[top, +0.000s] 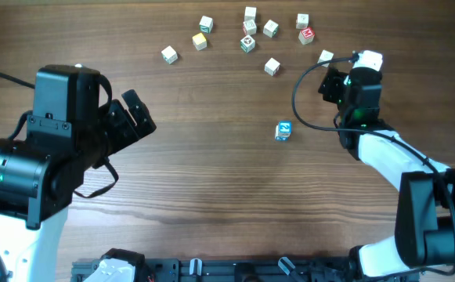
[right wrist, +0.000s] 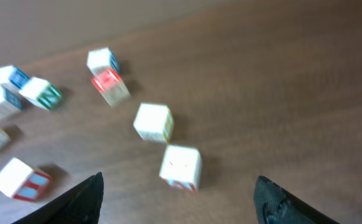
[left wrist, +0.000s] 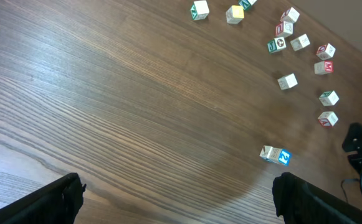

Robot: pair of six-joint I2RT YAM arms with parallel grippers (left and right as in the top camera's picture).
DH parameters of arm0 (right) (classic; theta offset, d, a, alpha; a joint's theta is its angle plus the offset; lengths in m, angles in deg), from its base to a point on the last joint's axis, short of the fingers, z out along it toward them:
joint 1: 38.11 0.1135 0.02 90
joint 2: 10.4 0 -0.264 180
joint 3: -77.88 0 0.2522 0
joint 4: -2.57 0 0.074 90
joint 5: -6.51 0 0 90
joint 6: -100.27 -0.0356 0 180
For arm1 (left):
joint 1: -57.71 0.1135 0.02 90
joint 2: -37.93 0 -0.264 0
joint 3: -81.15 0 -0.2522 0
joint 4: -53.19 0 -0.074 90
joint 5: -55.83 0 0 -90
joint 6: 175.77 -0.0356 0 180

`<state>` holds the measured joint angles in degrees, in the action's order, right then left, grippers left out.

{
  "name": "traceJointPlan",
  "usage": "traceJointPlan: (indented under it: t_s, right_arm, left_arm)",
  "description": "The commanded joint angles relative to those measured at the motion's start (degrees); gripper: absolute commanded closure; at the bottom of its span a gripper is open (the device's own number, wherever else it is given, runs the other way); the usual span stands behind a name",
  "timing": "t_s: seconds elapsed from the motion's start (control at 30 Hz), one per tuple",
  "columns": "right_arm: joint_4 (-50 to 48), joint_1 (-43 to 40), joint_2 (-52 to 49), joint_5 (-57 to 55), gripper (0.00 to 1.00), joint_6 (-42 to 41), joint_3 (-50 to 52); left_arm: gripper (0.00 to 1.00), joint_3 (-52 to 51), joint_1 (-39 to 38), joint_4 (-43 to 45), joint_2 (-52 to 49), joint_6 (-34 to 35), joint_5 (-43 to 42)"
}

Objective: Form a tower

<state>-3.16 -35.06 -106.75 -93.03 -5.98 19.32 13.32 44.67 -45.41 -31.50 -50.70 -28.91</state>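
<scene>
Your tower (top: 283, 131) stands on the table (top: 211, 196), a little to the right of the middle when you look from above. It stands alone, well apart from the other cubes. From above you see a blue mark on its top face. From the left wrist camera it looks like a blue-marked cube with a pale cube touching it. You cannot tell from these views how many cubes are in it.

The loose cubes (top: 249, 27) lie scattered from 11 o'clock to 1 o'clock of the tower, near the far edge.

Your right pincer (right wrist: 178, 186) is at 2 o'clock from the tower. Its two fingers (right wrist: 87, 196) stand wide apart and hold nothing. A white cube with a bit of red (right wrist: 181, 167) sits on the table in the gap between them, and neither finger touches it. Another white cube (right wrist: 153, 121) lies just past it, at 11 o'clock from it. That view is blurry, so the letters cannot be read.

Your left pincer (left wrist: 177, 186) is at 9 o'clock from the tower, well apart from it. Its fingers are as wide open as can be, and it holds nothing. Only bare wood shows between them.
</scene>
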Motion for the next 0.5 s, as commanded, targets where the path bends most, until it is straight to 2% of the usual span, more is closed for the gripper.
traceJointPlan:
  t_s: [0.0,0.07,0.13,0.2,0.33,0.47]
  right_arm:
    - [7.96,-2.51,-5.25,11.41,0.23,-1.64,-8.63]
    - [17.79,-2.49,-10.25,11.69,0.23,0.24,-17.14]
    - [29.09,-2.49,-17.03,11.8,0.33,0.66,-27.85]
    - [30.08,-2.49,-19.21,11.8,0.33,-0.59,-31.41]
    - [31.61,-2.6,-20.15,6.29,0.33,-2.6,-31.39]
    - [30.67,-3.08,-24.13,6.36,0.48,-3.45,-31.39]
  left_arm:
    - [0.0,0.07,-0.26,0.13,0.02,0.11,0.79]
    - [0.0,0.07,-0.26,0.13,0.02,0.09,0.79]
    - [0.0,0.07,-0.26,0.13,0.02,0.11,0.79]
    - [0.0,0.07,-0.26,0.13,0.02,0.11,0.79]
    - [0.0,0.07,-0.26,0.13,0.02,0.11,0.79]
    - [0.0,0.07,-0.26,0.13,0.02,0.11,0.79]
